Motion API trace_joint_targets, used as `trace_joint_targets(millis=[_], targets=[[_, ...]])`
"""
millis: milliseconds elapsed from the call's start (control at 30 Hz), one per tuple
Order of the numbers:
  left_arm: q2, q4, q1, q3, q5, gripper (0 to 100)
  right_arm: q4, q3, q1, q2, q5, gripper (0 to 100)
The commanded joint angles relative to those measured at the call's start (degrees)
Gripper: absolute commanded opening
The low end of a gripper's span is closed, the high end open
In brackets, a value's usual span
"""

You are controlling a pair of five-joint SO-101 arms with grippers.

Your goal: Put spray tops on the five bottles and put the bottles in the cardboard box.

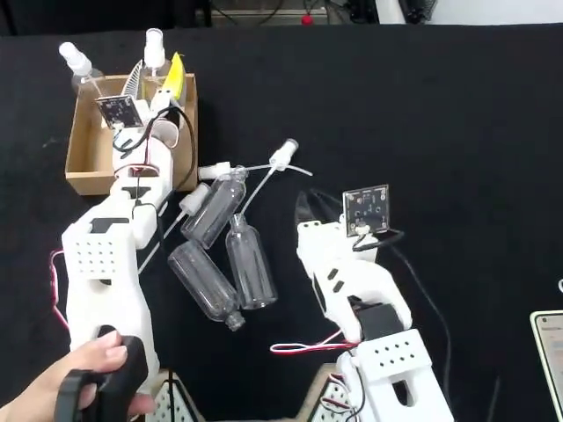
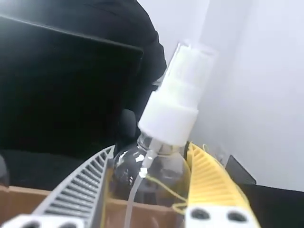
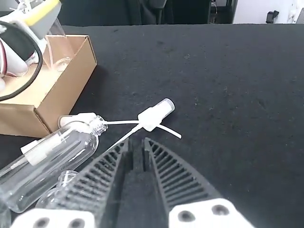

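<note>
The cardboard box [image 1: 86, 154] stands at the table's far left. My left gripper [image 1: 157, 72], with one grey and one yellow finger, is shut on an upright clear bottle [image 2: 147, 166] with a white spray top [image 2: 173, 107], held at the box's far side. A second capped bottle [image 1: 77, 63] stands at the box's far left corner. Three uncapped bottles [image 1: 215, 209] [image 1: 251, 262] [image 1: 204, 283] lie on the cloth between the arms. Loose spray tops [image 1: 283, 156] [image 1: 215, 170] [image 1: 193, 200] lie near them. My right gripper [image 3: 137, 148] is shut and empty, just short of a loose spray top [image 3: 154, 114].
The table is covered by black cloth [image 1: 440, 114], with open room to the right. A flat device [image 1: 550, 347] lies at the right edge. Red cables [image 1: 299, 347] run by the arm bases at the front.
</note>
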Motion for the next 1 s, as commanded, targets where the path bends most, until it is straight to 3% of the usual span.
trace_joint_targets(millis=[0,300,800,967], targets=[[-1.14,0.26,0.13,-3.65,0.53,8,-1.67,-0.66,0.44,0.57,0.44,4.2],[-1.14,13.54,0.13,-7.16,0.88,8,-1.67,-0.66,0.44,0.57,0.44,4.2],[-1.14,13.71,0.48,-6.73,0.44,9,-1.67,-0.66,0.44,0.57,0.44,4.2],[-1.05,13.89,0.57,-6.64,0.88,26,-1.67,-0.66,0.44,0.57,0.44,4.2]])
